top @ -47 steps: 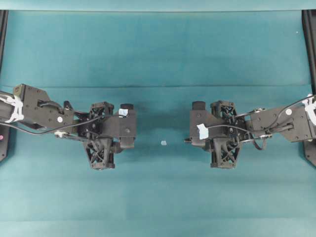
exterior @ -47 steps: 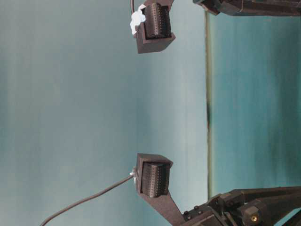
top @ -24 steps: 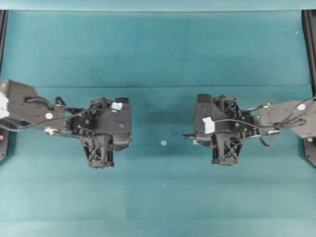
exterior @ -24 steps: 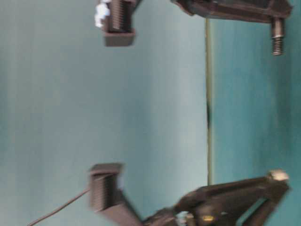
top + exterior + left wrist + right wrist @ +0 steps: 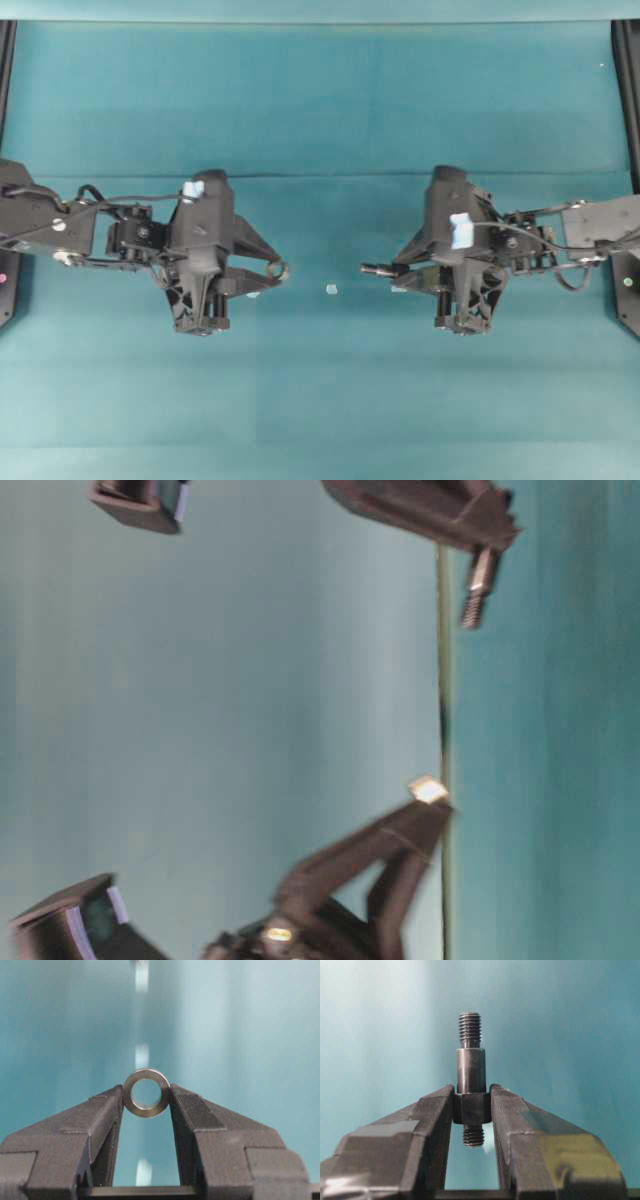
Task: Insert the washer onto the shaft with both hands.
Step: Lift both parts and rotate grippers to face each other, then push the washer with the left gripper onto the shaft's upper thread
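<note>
I see the left gripper (image 5: 146,1097) pinching the washer (image 5: 146,1093) between its two fingertips (image 5: 107,1105). The ring stands on edge, its hole facing the left wrist camera, with each side pressed against one fingertip. In the overhead view the washer (image 5: 277,269) sits at the tip of the left gripper (image 5: 272,270), above the teal desk (image 5: 320,120).

The right gripper (image 5: 472,1105) has its jaws clamped on the shaft (image 5: 471,1077). The grip lies on the thick collar near the lower end of the shaft. The smooth body and the threaded tip project beyond the fingertips (image 5: 437,1107); a short threaded stub shows below the collar. In the overhead view the shaft (image 5: 378,269) points left from the right gripper (image 5: 392,272), towards the left gripper.

The washer and the shaft tip are well apart and lie at about the same level across the overhead view. A tiny pale scrap (image 5: 331,289) lies on the desk between the two grippers, slightly below that line.

In the table-level view the shaft (image 5: 477,586) and the washer (image 5: 428,789) appear blurred.
</note>
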